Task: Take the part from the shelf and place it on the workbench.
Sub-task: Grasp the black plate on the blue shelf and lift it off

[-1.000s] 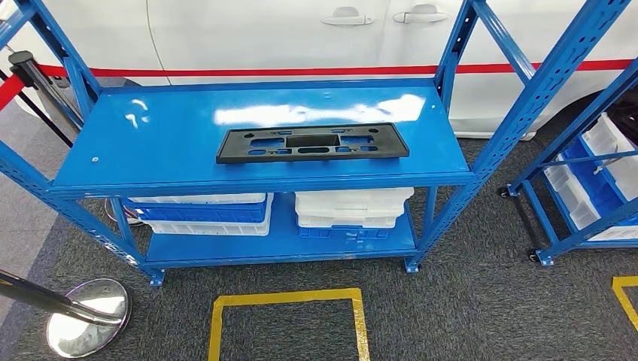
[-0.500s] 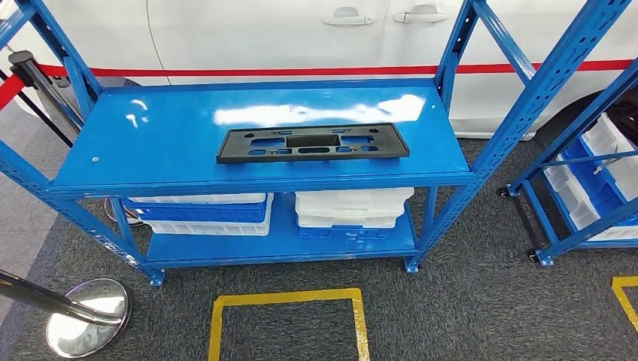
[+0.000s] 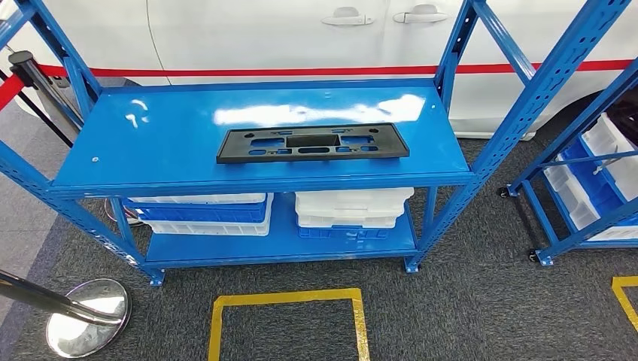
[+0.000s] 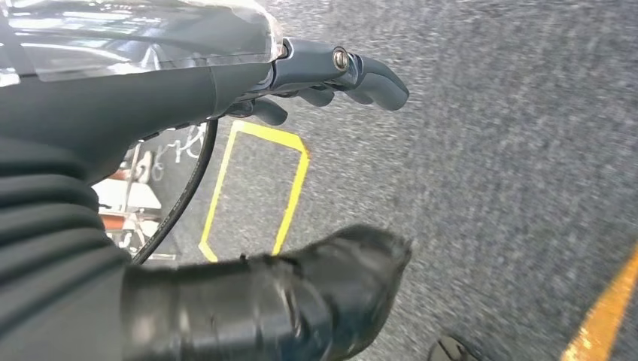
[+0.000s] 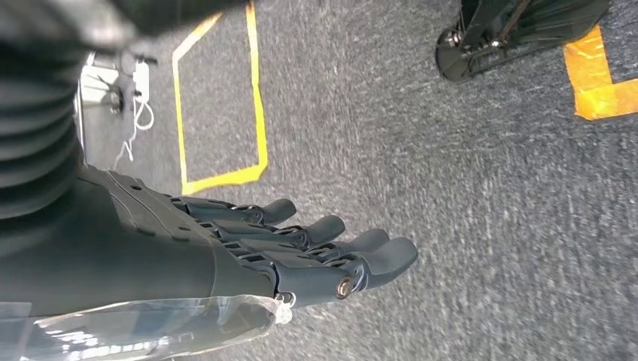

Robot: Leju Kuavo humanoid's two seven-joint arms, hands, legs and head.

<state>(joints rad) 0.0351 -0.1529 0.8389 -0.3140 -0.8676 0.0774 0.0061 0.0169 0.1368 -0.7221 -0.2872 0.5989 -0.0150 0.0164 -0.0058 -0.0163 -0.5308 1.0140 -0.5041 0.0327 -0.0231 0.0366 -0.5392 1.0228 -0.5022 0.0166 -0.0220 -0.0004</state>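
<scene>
A long black plastic part (image 3: 312,143) with several cut-outs lies flat on the upper board of the blue shelf (image 3: 150,150), a little right of its middle and near the front edge. In the left wrist view my left hand (image 4: 301,158) hangs over grey carpet, thumb and fingers apart, holding nothing. In the right wrist view my right hand (image 5: 301,248) also hangs over the carpet with its fingers stretched out side by side and nothing in them.
White and blue bins (image 3: 353,210) sit on the lower board. A white car (image 3: 286,37) stands behind the shelf. Another blue rack with bins (image 3: 594,180) is at the right. A chrome post base (image 3: 86,316) stands front left. Yellow floor tape (image 3: 286,301) marks a square.
</scene>
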